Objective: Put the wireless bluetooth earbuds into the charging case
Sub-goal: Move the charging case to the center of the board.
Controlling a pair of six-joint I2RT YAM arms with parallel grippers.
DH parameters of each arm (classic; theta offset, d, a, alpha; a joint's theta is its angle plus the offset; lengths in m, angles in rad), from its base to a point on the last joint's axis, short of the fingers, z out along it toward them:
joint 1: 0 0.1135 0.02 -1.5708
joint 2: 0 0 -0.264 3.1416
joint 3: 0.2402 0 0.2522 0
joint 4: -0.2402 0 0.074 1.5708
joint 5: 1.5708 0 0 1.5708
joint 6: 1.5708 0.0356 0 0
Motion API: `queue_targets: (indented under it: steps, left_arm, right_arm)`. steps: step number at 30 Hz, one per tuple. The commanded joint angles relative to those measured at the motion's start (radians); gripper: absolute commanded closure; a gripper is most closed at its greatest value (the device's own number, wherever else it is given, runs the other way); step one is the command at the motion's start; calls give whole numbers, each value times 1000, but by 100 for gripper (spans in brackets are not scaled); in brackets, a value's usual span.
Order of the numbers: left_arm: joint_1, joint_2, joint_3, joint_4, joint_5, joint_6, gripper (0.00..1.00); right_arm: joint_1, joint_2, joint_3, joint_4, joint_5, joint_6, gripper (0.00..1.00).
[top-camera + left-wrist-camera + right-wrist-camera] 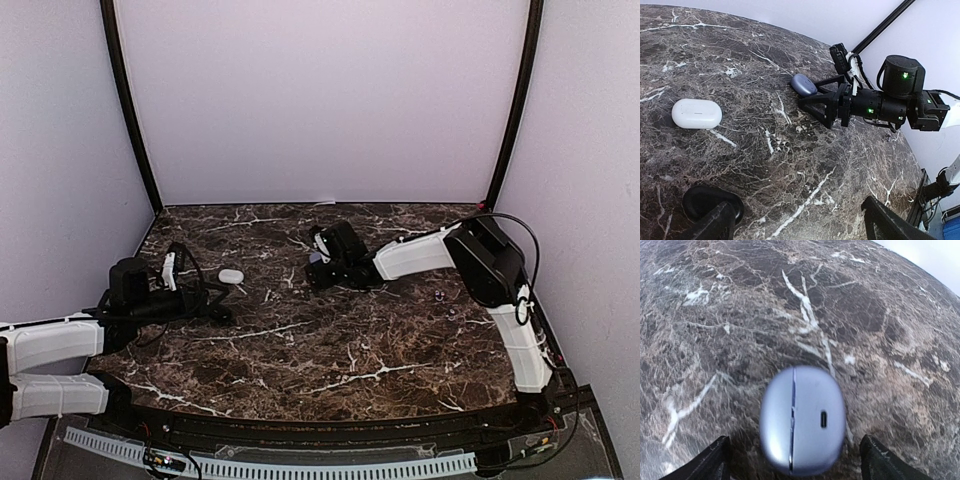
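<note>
Dark marble table point(300, 345); white walls point(320, 100). We list: lilac case point(802, 420), 12 o'clock, untouched inside right gripper point(792, 439), jaws spread. Left gripper point(797, 202) likewise agape; white case point(696, 113) 10 o'clock. We'd centre before clamping.

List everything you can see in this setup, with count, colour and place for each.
white case: one, white, closed, left side of the table
lavender case: one, bluish purple, closed, near the centre
black case: one, black, near left, partly hidden
dark speck: one, right side, too small to identify
table: one, dark brown marble with white veins
left tool: one, black, open, empty, beside the black case
right tool: one, black, open around the lavender case, not touching it
</note>
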Motion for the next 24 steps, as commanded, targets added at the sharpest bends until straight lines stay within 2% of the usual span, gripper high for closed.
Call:
queue_targets:
  steps: [1, 2, 7, 13, 19, 24]
  left_arm:
    - [4, -14, -20, 32, 17, 5, 8]
    - [4, -14, -20, 33, 17, 6, 8]
    - [4, -11, -20, 30, 16, 7, 9]
    - [4, -6, -19, 35, 22, 4, 9]
    - [5, -5, -17, 31, 24, 4, 9]
    - [4, 1, -18, 37, 33, 0, 9]
  right_arm:
    - [6, 95, 84, -24, 33, -24, 16]
    - [6, 109, 101, -31, 35, -25, 20]
    - [8, 121, 116, -23, 30, -33, 29]
    - [8, 103, 80, 8, 22, -31, 56]
    - [19, 2, -81, 136, 25, -51, 60]
    - [48, -125, -290, 267, 40, -65, 64]
